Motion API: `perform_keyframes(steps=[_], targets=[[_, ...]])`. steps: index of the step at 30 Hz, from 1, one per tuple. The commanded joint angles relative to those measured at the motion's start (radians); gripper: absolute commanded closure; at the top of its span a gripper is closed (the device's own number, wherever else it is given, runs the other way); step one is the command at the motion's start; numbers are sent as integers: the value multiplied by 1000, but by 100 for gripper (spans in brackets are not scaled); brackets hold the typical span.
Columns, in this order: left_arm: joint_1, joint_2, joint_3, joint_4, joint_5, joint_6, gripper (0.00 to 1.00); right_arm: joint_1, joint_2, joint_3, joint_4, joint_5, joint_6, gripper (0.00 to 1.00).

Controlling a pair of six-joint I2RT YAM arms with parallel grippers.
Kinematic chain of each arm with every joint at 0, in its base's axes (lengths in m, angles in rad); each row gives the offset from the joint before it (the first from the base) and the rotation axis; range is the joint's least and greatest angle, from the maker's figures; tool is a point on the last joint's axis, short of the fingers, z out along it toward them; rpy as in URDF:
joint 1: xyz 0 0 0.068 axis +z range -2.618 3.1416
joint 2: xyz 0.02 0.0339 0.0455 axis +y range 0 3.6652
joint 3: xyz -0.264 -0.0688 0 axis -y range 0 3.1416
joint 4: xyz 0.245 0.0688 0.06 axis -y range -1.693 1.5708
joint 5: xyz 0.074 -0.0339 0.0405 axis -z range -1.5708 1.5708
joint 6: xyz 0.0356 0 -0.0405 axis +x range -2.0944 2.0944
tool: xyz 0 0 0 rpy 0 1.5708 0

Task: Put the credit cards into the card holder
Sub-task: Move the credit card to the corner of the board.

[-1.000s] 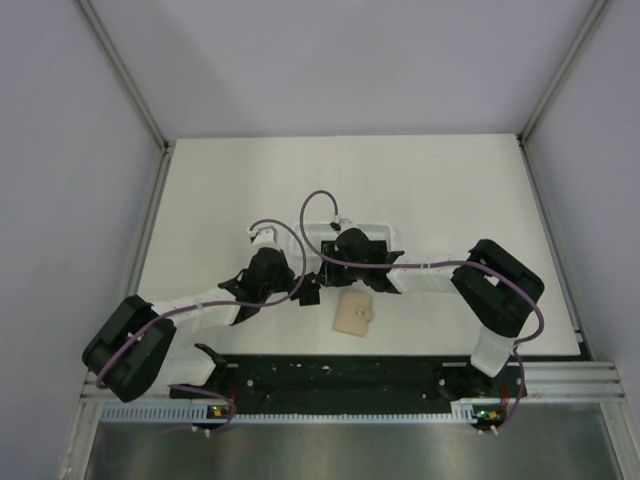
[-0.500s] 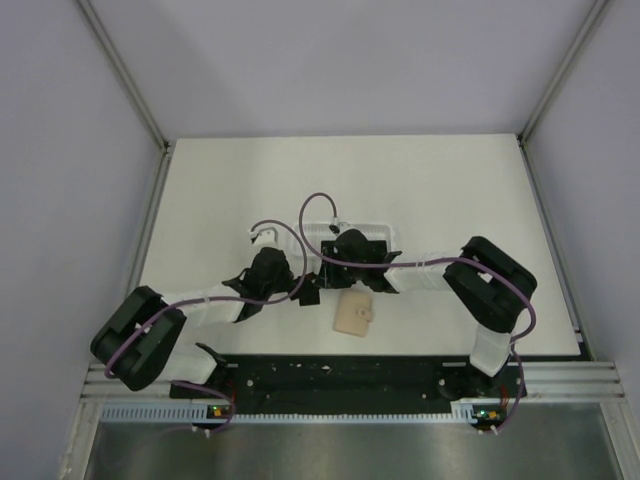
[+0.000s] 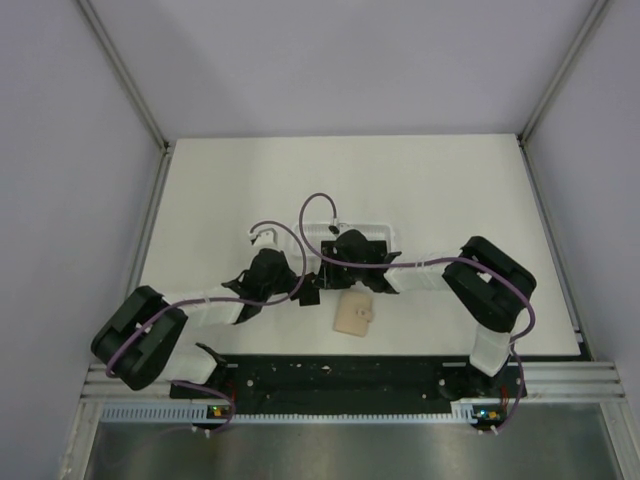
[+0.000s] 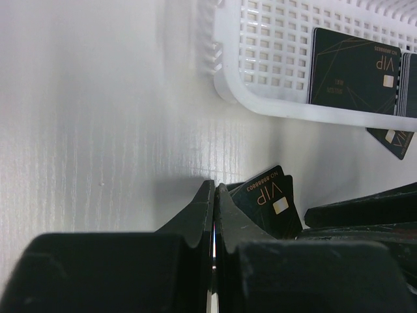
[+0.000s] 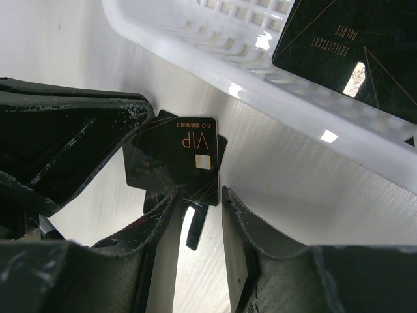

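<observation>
Credit card (image 5: 174, 162) print upside-down; long axis crosswise before right gripper (image 5: 200, 194)

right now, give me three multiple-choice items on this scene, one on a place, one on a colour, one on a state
1. Where does the holder lie?
A. on the table, outside the basket
B. inside the basket
C. clamped in a gripper

2. What colour are the cards in the basket?
A. white
B. black
C. tan

3. How does the left gripper stand?
A. wide open
B. out of view
C. shut

Answers:
1 A: the top view shows the holder flat on the table, apart from the basket, on the side toward the arms' bases.
2 B: the left wrist view shows black cards against the white mesh.
3 C: in its own wrist view the fingertips meet with no gap.
</observation>
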Motion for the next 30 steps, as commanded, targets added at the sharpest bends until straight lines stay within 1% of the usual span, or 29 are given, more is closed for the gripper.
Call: perform_keyframes(steps=[1, 7, 16, 30], targets=[[3, -13, -43, -7, 41, -19, 100, -6, 5, -27, 34, -9, 17, 69], [4, -34, -75, -10, 63, -28, 100, -6, -3, -48, 51, -17, 27, 69], [3, -116, -127, -38, 64, -44, 100, -4, -29, -76, 57, -20, 41, 69], [-3, -148, -184, 25, 142, -58, 100, 40, -32, -125, 94, -10, 73, 69]])
